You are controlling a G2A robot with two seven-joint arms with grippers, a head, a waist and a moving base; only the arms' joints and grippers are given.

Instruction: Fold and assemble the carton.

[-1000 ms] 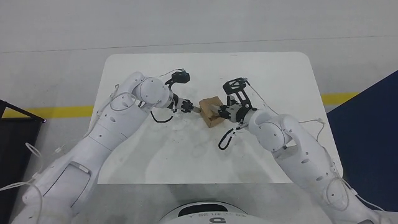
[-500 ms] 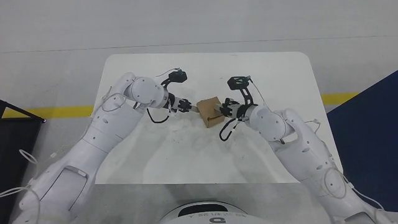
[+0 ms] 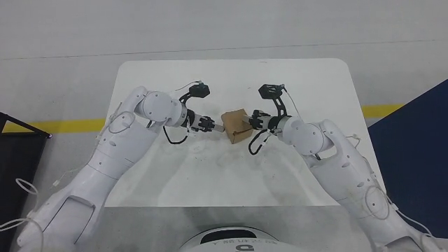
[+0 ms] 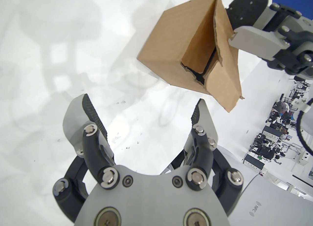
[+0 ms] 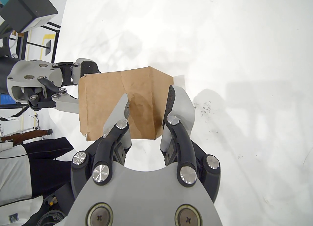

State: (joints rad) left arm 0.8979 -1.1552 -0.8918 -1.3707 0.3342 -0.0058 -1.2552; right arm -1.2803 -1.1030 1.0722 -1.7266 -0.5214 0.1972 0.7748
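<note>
A small brown carton (image 3: 236, 123) sits partly folded at the middle of the white table (image 3: 308, 91). My right gripper (image 3: 251, 122) is part open at the carton's right side; in the right wrist view its fingers (image 5: 176, 100) stand at a creased panel of the carton (image 5: 105, 100). My left gripper (image 3: 215, 127) stands open just left of the carton, apart from it. In the left wrist view the open left gripper (image 4: 143, 109) faces the carton (image 4: 171, 48), whose end flaps leave a dark gap. The right gripper (image 4: 233, 23) is part open at the carton's far side there.
The table's rounded edges lie well away from the carton on every side, with bare white surface around it. A black stand (image 3: 17, 127) is off the table's left side and a blue panel (image 3: 420, 133) off its right.
The left gripper has drawn back a little from the carton's left edge. The right wrist has turned and the carton shifted slightly with it.
</note>
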